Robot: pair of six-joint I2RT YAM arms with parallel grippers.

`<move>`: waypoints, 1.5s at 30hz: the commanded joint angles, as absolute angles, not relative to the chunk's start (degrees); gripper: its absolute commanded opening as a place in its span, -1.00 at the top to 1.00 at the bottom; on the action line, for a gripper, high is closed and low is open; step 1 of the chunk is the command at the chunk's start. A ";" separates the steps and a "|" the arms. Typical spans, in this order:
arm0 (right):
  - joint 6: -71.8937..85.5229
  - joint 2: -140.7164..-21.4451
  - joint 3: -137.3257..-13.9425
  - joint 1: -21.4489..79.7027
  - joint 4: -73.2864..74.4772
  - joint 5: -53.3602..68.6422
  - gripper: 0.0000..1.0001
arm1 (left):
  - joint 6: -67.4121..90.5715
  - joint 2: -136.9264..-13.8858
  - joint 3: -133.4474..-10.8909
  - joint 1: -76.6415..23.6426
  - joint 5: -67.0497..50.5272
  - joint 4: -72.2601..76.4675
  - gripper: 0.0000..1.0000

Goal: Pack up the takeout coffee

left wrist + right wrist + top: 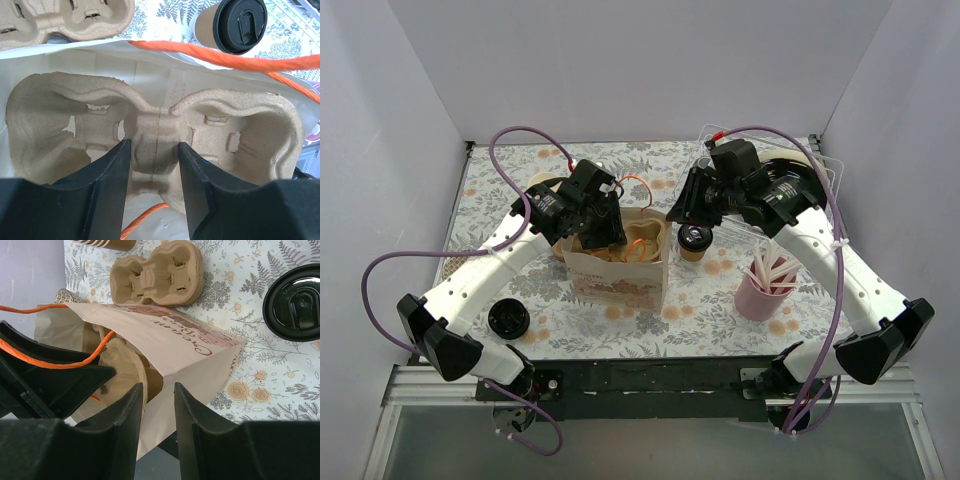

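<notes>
A floral-patterned bench (pixel 710 305) is seen from above, with two white robot arms reaching in from the near edge. A printed paper bag (pixel 620 280) with orange cord handles (pixel 200 55) is stood open at the centre. The left tool (pixel 154 145) is lowered into the bag's mouth and is clamped on the centre ridge of a pulp cup carrier (pixel 60 110) held inside the bag. The takeout coffee (pixel 693 240), a brown paper cup with a black lid, is stood upright on the bench just right of the bag, outside it. The right tool (pixel 158 387) is held above the bag's right edge, its fingers (pixel 195 425) set a little apart; whether the bag's wall is pinched between them cannot be told. A second pulp carrier (pixel 157 275) is laid on the bench beyond the bag. A pink cup of sticks (pixel 756 298) is placed near right, and a loose black lid (pixel 508 318) near left.
</notes>
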State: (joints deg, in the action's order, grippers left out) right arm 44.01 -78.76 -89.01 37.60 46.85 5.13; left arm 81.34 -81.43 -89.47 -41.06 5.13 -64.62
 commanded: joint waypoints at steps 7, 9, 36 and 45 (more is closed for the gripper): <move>43.60 -80.77 -90.00 38.50 49.83 3.43 0.24 | 80.77 -79.28 -89.47 -41.22 5.71 -64.60 0.45; 43.33 -81.03 -89.82 38.50 50.10 2.90 0.24 | 80.86 -79.45 -89.47 -41.22 5.71 -64.51 0.45; 28.66 -79.37 -86.13 38.67 41.93 6.67 0.97 | 76.73 -81.74 -91.23 -41.22 12.31 -66.54 0.45; 26.90 -79.36 -85.61 38.76 38.41 9.66 0.97 | 77.34 -80.95 -86.13 -41.84 11.42 -62.49 0.36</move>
